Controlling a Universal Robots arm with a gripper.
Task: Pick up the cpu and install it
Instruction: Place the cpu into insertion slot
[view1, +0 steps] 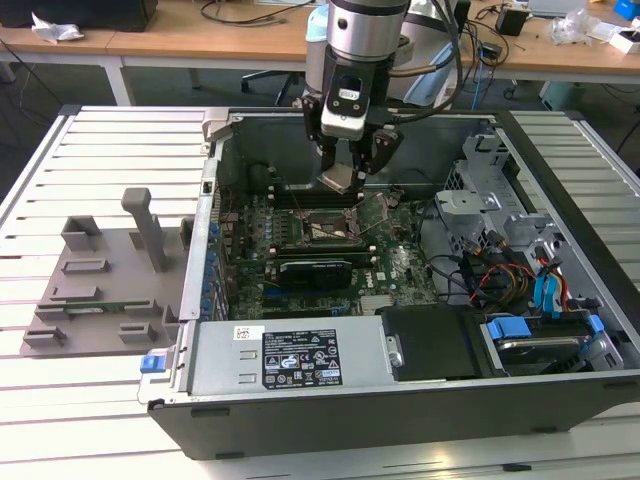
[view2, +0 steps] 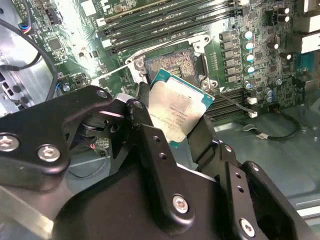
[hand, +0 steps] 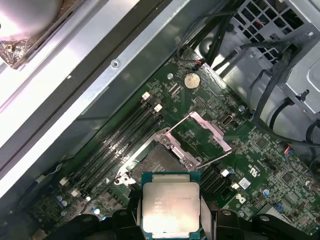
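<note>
The claw (view1: 345, 172) hangs inside the open computer case (view1: 350, 415), its two black fingers (view2: 150, 140) pinching the cpu (view1: 336, 180) by opposite edges. The chip is held tilted in the air above the green motherboard (view1: 400, 265), close over the CPU socket (view1: 325, 228) and not seated in it. In both wrist views the cpu (hand: 170, 207) shows its silvery metal top ringed by a teal-green border. Faint etched print runs across the lid, too dim to make out. The socket (hand: 155, 162) lies open, with its metal load plate (hand: 200, 132) swung back. Black memory slots (hand: 120, 140) run alongside it, and a coin cell (hand: 190, 80) sits farther along the board. In the exterior view the power supply (view1: 290, 355) carries a white sticker and a black label (view1: 300, 358) packed with small print and marks. A grey plastic tray (view1: 100, 290) with upright posts rests on the slatted white worktop (view1: 100, 150) at the exterior view's left, well apart from the chip.
</note>
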